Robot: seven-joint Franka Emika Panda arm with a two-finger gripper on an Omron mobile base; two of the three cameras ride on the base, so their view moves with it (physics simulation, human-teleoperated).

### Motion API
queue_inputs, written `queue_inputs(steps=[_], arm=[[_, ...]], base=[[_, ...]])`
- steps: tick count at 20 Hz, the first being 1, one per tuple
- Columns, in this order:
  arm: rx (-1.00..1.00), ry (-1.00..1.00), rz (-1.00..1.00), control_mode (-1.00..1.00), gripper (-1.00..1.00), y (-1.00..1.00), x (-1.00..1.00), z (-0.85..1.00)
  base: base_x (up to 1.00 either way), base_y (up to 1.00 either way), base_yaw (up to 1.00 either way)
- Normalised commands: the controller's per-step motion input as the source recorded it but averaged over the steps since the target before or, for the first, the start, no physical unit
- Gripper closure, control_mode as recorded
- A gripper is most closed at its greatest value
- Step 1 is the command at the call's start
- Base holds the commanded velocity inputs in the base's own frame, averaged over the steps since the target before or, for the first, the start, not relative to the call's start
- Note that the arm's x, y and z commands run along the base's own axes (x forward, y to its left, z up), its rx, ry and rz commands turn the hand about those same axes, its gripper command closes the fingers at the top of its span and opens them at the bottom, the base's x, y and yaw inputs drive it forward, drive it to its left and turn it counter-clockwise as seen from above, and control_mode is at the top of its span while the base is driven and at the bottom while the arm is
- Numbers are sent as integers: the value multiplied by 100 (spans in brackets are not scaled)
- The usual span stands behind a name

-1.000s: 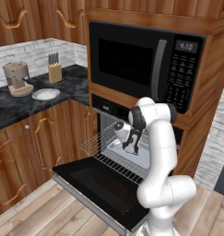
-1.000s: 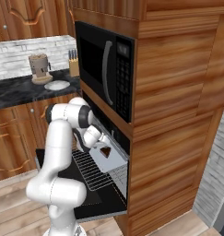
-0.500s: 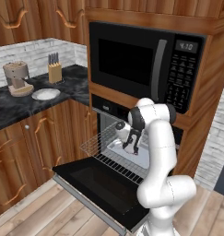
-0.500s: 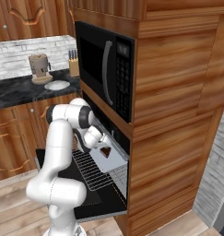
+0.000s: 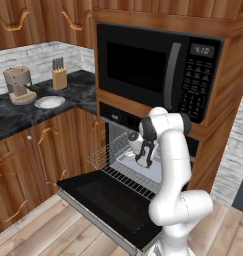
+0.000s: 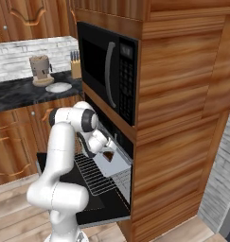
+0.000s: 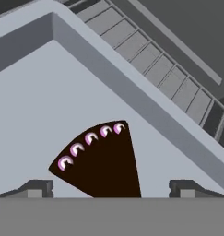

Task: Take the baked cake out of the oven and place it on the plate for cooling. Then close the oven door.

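Hand view: cake = dark wedge w/ row of pale pink-white dots along its curved edge, lying on pale grey tray, near the tray's raised rim; wire rack runs past that rim. Fingers stand wide apart, one tip either side of the cake, not touching it, nothing held.

Left base view: oven sits below the microwave; oven door dropped fully open, flat. Gripper is inside the oven cavity, over the tray; cake itself hidden behind the hand here. Plate on the bench well left of the oven, beside the coffee machine; knife block behind it.

Right base view: cake just visible as a dark-reddish bit on the tray, by the gripper. Rack pulled partway out over the door. Plate on the bench, far from the oven.
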Motion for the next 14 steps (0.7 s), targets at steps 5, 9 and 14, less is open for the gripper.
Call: queue_inputs(steps=[5, 9, 14], arm=[[3, 0, 0, -100, -100, -6, 0, -23], [11, 0, 0, -100, -100, -1, 6, -26], [12, 0, 0, -100, -100, -1, 17, -30]], base=[[0, 0, 0], [0, 0, 0], [0, 0, 0]])
